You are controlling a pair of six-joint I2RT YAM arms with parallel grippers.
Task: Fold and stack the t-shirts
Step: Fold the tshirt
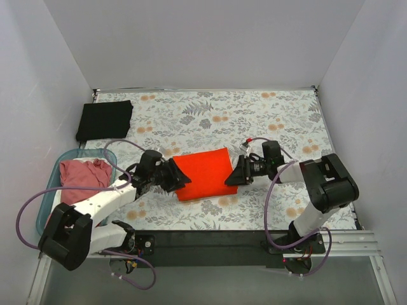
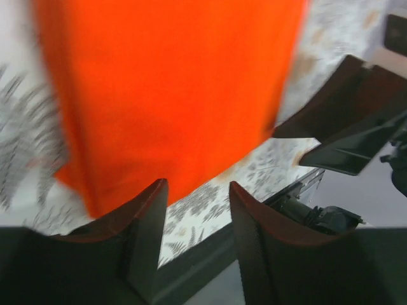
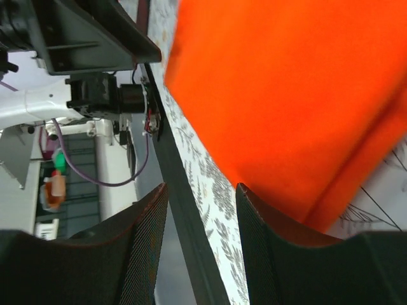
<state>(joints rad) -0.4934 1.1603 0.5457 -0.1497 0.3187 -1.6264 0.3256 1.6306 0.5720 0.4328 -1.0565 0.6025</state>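
The orange-red shirt (image 1: 205, 173) lay as a neat slanted rectangle in the middle of the tabletop (image 1: 254, 114), and you had it bracketed. Your left fingers (image 2: 145, 238) stood at its 9 o'clock edge and your right fingers (image 3: 143, 244) at its 3 o'clock edge. Both pairs were parted with nothing between them, only the table's near edge showing through each gap.

It looked ready for a last fold or a carry to the black shirt (image 1: 105, 119), folded at 10 o'clock. To do that well, I'd say slide one finger of each pair under every layer, close both at once, and lift level so the fold held. Square the edges before letting go.

The pink shirt (image 1: 82, 173) sat bunched in the basket (image 1: 43, 210) at 8 o'clock, and whatever lay under it was hidden. The left wrist view was smeared, so the cloth's edge and layers couldn't be read. Both wrist views cut the shirt off. From above your fingers covered its side edges, so I couldn't tell whether they touched it.
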